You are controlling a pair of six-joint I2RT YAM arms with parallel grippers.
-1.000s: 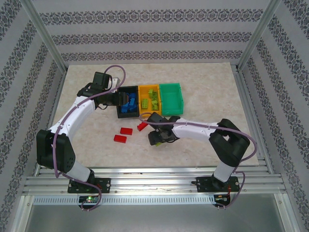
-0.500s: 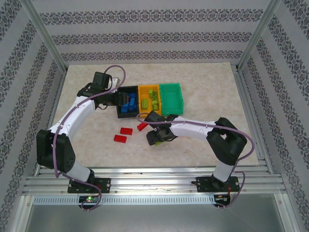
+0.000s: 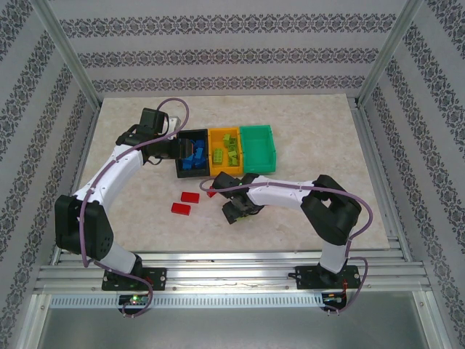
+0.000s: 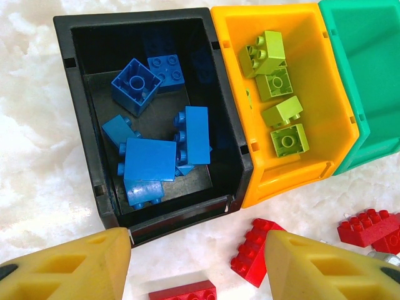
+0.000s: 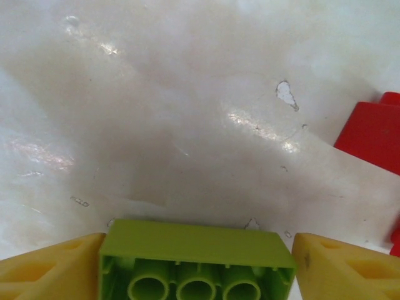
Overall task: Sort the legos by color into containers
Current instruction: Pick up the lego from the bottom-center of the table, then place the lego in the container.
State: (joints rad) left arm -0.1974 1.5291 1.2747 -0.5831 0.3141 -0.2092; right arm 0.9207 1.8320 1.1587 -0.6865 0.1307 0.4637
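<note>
The black container (image 4: 80, 125) holds several blue legos (image 4: 149, 159). The orange-yellow container (image 4: 294, 181) beside it holds several yellow-green legos (image 4: 281, 112). The green container (image 4: 369, 75) stands at the right end of the row. My left gripper (image 4: 199, 250) hangs open above the black container (image 3: 181, 171), with nothing between its fingers. Red legos (image 4: 256, 247) lie loose in front of the black container. My right gripper (image 5: 197, 265) is shut on a yellow-green lego (image 5: 194, 250), held low over the table in front of the containers (image 3: 236, 211).
Two red legos (image 3: 186, 202) lie left of my right gripper and another (image 3: 213, 190) lies close behind it. A red lego (image 5: 375, 131) shows at the right of the right wrist view. Bare tabletop (image 3: 320, 131) stretches right of the bins.
My right arm has drawn its elbow to the left and its gripper has shifted slightly left and nearer with the yellow-green lego. The left arm has not moved.
</note>
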